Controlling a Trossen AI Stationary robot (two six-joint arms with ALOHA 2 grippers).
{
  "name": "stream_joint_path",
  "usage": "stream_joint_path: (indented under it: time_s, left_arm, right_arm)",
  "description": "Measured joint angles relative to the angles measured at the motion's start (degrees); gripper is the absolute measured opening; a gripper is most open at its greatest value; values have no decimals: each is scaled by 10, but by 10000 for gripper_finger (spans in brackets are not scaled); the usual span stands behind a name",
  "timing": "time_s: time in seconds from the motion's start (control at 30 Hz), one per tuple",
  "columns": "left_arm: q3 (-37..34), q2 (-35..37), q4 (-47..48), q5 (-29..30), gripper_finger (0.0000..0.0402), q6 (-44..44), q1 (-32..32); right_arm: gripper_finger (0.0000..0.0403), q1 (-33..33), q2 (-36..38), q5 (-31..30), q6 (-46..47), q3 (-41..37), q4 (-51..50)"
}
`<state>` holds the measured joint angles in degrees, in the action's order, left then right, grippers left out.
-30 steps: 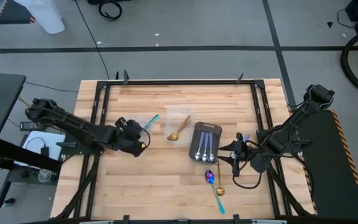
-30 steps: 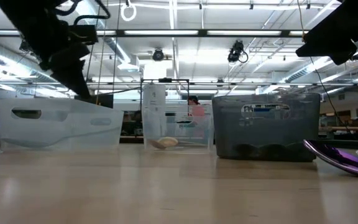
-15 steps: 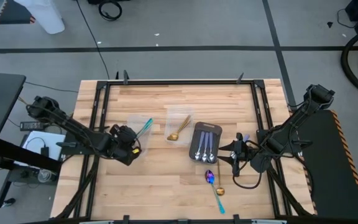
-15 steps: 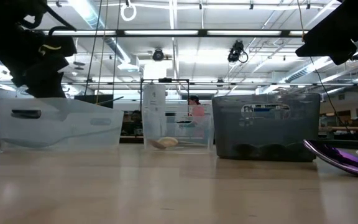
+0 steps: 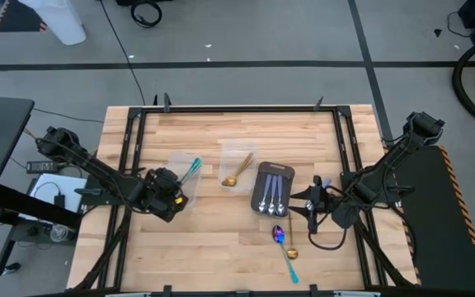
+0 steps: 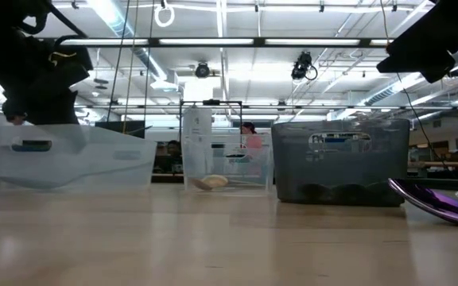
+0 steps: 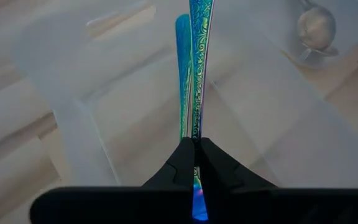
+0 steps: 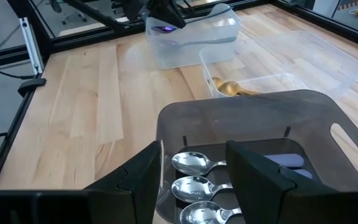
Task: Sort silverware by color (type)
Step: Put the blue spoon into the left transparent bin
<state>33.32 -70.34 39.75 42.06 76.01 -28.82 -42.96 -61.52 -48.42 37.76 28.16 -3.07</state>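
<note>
Left end effector (image 7: 196, 163) pinches a teal-handled spoon (image 7: 197, 62) over the clear tub (image 5: 181, 164).

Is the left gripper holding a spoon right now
Yes. The left gripper is shut on a teal-handled spoon, held over the clear tub.

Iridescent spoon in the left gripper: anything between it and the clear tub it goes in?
Nothing visible. The left gripper holds the iridescent spoon by its handle, angled over the open-topped clear tub.
</note>
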Motion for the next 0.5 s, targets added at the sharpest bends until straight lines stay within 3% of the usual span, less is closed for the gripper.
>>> stream_joint_path:
  time_s: [0.33, 0.5]
  left_arm:
    - [0, -2, -2, -27, 17, 18, 1]
    - [0, -2, -2, -33, 53, 33, 9]
  right_arm:
    - [189, 5, 0, 0, -6, 0, 1]
    - [189, 10, 0, 1, -9, 0, 1]
